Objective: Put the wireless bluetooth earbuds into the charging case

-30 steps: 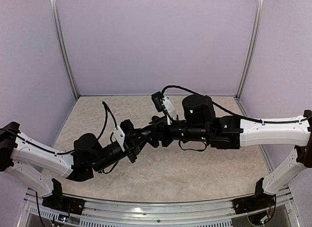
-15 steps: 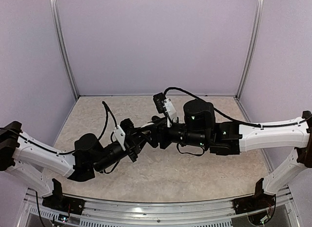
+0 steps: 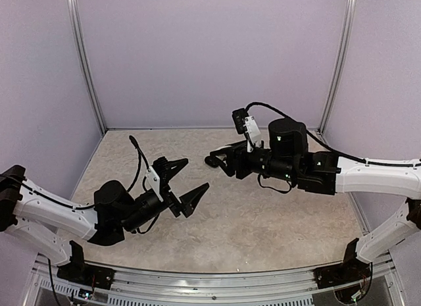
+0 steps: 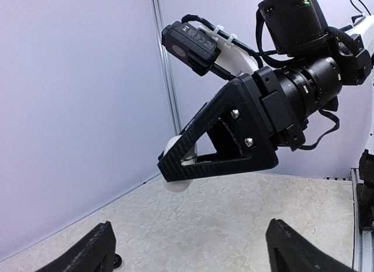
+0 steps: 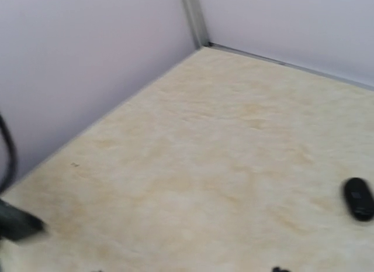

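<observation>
Hanging above the counter [image 3: 276, 233] toward its left edge, the left jaws stand spread wide and empty, their two fingers [image 3: 173, 166] well apart. From the left wrist both tips [image 4: 96, 248] sit low in the view, one at each side, with the counter [image 4: 222, 219] between them.

To their right, over the counter's middle and nearer the far edge, the right jaws point leftward at the left jaws, near them but not touching. From the left wrist one black triangular finger [image 4: 234, 137] of the right jaws faces the camera. A white piece [image 4: 177, 185], smooth and rounded, shows behind its tip and below it. The right jaws pinch this white piece and hold it up off the counter, ahead of the gap of the left jaws and clear of both tips. Whether it is a bud or a case I cannot tell. From above it is partly hidden by the right fingers [image 3: 223, 154].

The right wrist view is blurred and looks toward the far left corner. A dark blur [image 5: 17, 222] lies at its left edge. The dark specks at the bottom edge are the tips of the right jaws. Right of them a black oval [image 5: 358, 198] lies flat on the counter, well out from that corner.
</observation>
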`<state>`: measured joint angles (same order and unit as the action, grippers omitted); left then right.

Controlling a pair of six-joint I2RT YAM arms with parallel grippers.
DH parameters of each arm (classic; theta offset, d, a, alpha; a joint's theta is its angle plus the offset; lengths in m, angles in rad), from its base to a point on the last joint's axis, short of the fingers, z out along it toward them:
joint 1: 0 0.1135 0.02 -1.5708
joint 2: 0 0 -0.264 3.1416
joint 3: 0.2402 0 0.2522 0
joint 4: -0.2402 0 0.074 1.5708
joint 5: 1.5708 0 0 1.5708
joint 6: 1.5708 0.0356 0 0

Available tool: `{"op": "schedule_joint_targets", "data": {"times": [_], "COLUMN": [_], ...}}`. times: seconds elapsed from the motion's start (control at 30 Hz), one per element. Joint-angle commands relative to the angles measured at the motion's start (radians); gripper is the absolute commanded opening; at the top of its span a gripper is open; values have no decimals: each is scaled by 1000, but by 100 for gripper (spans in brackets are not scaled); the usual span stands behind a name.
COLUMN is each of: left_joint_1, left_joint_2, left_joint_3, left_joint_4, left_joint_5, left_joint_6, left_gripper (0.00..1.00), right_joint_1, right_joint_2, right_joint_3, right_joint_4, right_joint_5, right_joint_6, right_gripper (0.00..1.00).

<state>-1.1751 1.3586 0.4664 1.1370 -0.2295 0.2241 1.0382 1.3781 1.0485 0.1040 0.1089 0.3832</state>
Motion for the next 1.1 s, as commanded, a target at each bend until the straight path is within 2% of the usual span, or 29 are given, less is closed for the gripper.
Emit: {"op": "schedule_joint_targets", "data": {"times": [0.0,0.2,0.43,0.63,1.07], "left_joint_1": [-4,23,94,133,157], "left_joint_2": [-61,-134,-207,-247,-309], "left_joint_3": [-42,-75,-102,-140,-179], "left_joint_4": [14,-55,-124,-137,-164], "left_joint_5": [-34,-84,-54,-35,-55], "left_joint_6": [-54,-147,-290,-359,-378], "left_gripper": [99,99,99,99,99], "right_joint_1": [-100,-263,-336,-385,-476], "right_joint_2": [-14,125,399,598,853], "right_joint_3": [38,149,327,465,693], "right_joint_4": [-124,-350,-542,-618,-673], "right_joint_5": [-69,-214,-228,-229,-282], "right_joint_6": [-119,-230,-338,-373,-453], "right_gripper": [54,54,54,54,59]}}
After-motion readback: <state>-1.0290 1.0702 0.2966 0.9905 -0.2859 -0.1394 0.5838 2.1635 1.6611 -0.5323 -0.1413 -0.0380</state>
